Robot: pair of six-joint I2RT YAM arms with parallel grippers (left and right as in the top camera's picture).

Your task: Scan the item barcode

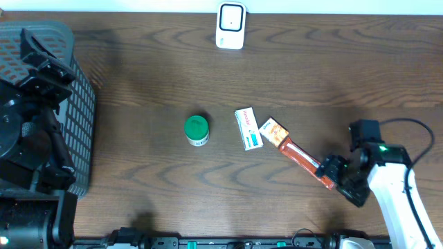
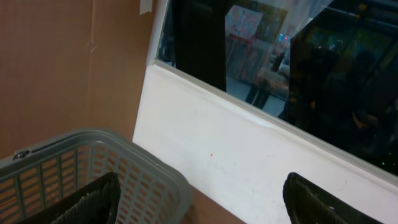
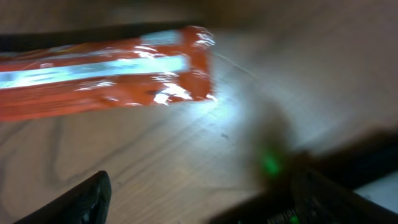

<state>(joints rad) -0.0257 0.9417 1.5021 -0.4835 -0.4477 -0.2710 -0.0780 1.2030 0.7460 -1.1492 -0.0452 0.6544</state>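
Right arm (image 1: 391, 187) came in from the near right corner of the table (image 1: 138, 69), forearm angled toward the middle and wrist low over the wood. Right gripper (image 1: 335, 174) pointed at the near end of the orange packet (image 1: 296, 152). In the wrist view its fingers (image 3: 87, 199) were spread wide and released, with only bare tabletop between them. The packet lay flat just ahead of the tips, more toward the left finger. The view was blurred, so contact could not be told. Beyond the packet's far end sat a white box (image 1: 248, 128) and a green-lidded jar (image 1: 196, 130), both well apart from those fingers. The white scanner (image 1: 230, 26) stood at the far edge, well apart from both grippers. Left arm (image 1: 28, 131) was folded over the grey basket (image 1: 79, 104) at the table's left side, with its wrist tipped upward. Left gripper (image 2: 202, 190) was slack, fingers parted and grasping nothing, the basket rim just ahead of one fingertip.
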